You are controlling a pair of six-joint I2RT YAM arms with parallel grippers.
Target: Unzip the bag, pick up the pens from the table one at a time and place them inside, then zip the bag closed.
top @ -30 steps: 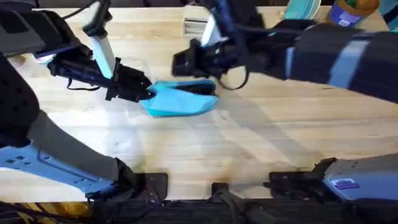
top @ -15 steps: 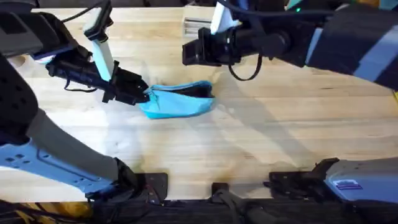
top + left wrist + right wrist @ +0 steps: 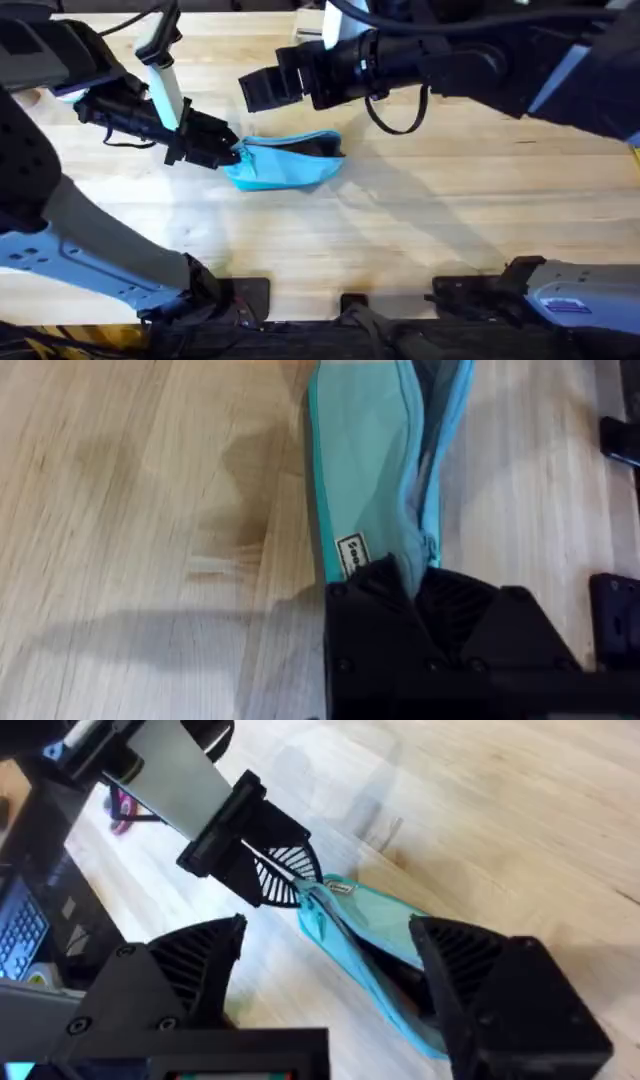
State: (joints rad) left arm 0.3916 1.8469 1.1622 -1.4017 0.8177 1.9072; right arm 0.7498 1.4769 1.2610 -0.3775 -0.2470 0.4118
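Left hand [image 3: 232,152] pinches the bag's [image 3: 290,165] end on the table [image 3: 400,230].

Bag [image 3: 288,161] on table [image 3: 420,220], centre-left

The overhead camera looks down and forward across the table [image 3: 400,230]. Both wrist cameras sit close, facing downward. All three views share the bag [image 3: 285,165] [image 3: 375,480] [image 3: 375,935], mid-left overhead.
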